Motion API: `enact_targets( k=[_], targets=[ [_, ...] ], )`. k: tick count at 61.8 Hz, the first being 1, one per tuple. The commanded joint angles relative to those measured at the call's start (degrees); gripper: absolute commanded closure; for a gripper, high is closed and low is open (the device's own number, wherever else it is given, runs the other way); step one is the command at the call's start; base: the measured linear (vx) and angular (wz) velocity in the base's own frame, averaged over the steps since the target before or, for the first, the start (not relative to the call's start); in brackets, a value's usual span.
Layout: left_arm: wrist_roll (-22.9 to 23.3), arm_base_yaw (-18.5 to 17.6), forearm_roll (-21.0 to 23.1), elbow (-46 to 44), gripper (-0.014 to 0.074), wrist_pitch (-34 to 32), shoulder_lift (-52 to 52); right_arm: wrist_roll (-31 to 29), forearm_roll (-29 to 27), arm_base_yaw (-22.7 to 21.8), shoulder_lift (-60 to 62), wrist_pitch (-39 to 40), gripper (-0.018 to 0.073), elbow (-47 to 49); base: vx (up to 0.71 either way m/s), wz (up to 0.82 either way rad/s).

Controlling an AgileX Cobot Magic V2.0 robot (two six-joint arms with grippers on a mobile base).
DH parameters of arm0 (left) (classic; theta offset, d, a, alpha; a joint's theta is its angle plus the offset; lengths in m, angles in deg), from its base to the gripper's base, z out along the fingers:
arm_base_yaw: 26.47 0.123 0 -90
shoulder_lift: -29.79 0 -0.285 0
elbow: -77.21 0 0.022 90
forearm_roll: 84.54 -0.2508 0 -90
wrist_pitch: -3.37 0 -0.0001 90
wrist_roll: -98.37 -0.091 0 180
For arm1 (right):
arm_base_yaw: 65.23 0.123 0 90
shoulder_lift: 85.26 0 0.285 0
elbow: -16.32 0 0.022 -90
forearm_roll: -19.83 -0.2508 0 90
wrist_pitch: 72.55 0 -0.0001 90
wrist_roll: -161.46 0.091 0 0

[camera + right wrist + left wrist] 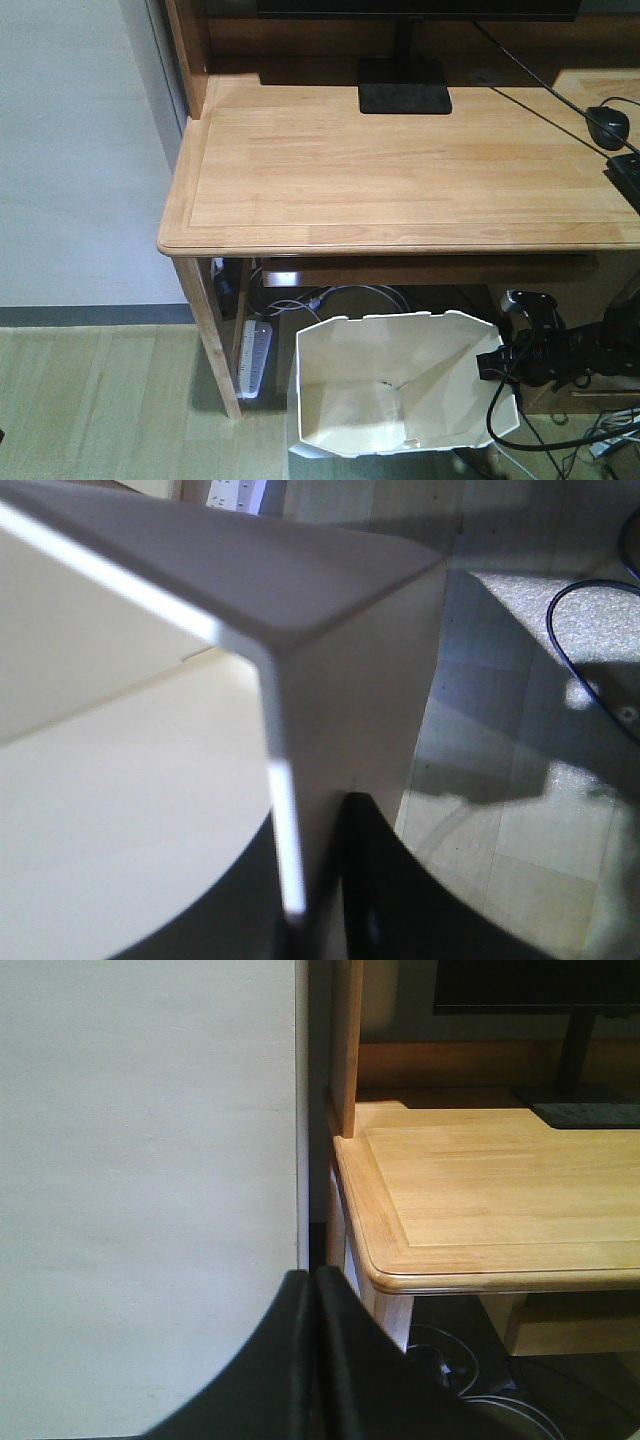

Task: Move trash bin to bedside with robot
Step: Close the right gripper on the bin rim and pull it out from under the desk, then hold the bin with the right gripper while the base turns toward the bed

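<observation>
Trash bin (pixel 400 385): white, low beneath desk (pixel 400 170) front edge. Right gripper (pixel 312 890): clamped over its rim wall. Left gripper (pixel 313 1360): fingers together, empty. Step: grasp made, haul to bedside (not in view) pending; next, draw bin clear of desk without buckling thin wall.

High front view, wrists close, desk (pixel 400 170) shared
</observation>
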Motion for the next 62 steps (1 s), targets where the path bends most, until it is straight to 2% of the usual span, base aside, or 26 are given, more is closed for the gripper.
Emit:
enact_targets(
  k=[1,62],
  targets=[
    [0.50,-0.33,0.24,1.65,0.0602,-3.85,-0.56,0.11,0.63,-0.19,3.92,-14.88,0.0564,0.12,0.00,0.00],
    [0.50,-0.33,0.24,1.65,0.0602,-3.85,-0.56,0.10,0.64,-0.19,3.92,-14.88,0.0564,0.12,0.00,0.01]
  ],
)
